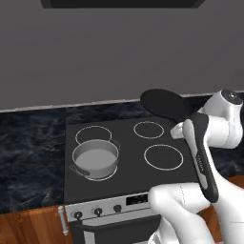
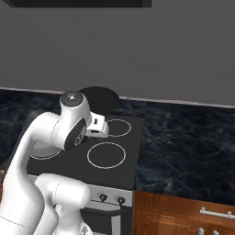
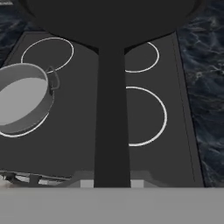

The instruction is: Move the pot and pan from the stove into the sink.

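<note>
The black pan (image 1: 162, 103) hangs tilted in the air over the back right of the stove (image 1: 128, 143). My gripper (image 3: 112, 183) is shut on its long handle (image 3: 111, 131), which runs up the middle of the hand view to the pan. From the right, the pan (image 2: 98, 97) shows behind my white wrist. The grey pot (image 1: 95, 158) stands on the front left burner ring, well left of the gripper; it appears again in the hand view (image 3: 19, 98). The sink is out of view.
Dark marbled counter (image 1: 28, 152) flanks the stove on both sides (image 2: 183, 147). A grey wall rises behind and a hood (image 1: 124, 3) hangs above. Knobs and an oven handle (image 1: 97, 211) line the stove front, with wooden cabinets (image 2: 183, 213) below.
</note>
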Robot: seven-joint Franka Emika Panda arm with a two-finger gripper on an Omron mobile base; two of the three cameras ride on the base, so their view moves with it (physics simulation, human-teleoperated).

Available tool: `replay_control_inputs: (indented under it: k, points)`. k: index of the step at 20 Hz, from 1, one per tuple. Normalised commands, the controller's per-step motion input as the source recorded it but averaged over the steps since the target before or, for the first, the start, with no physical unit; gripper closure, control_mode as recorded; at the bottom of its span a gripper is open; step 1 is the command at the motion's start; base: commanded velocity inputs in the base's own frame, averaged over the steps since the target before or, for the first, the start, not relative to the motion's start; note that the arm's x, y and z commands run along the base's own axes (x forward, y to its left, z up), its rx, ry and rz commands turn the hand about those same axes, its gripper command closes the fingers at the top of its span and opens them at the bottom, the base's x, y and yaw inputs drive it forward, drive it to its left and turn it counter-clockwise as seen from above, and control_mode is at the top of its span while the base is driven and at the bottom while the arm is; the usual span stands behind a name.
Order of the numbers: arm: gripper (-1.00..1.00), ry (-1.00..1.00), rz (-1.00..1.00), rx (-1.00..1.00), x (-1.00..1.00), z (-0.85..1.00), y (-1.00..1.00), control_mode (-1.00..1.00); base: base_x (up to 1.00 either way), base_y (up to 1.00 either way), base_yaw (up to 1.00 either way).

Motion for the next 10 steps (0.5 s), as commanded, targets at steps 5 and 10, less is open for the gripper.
replay_control_inputs:
  k: [5,10]
  points:
    - [1.00,-0.22,0.16,0.00,-0.62,0.00,-0.03,-1.00,0.00,0.00,0.00]
    - [1.00,-0.01,0.01,0.00,-0.05,0.00,0.00,-1.00,0.00,0.00,0.00]
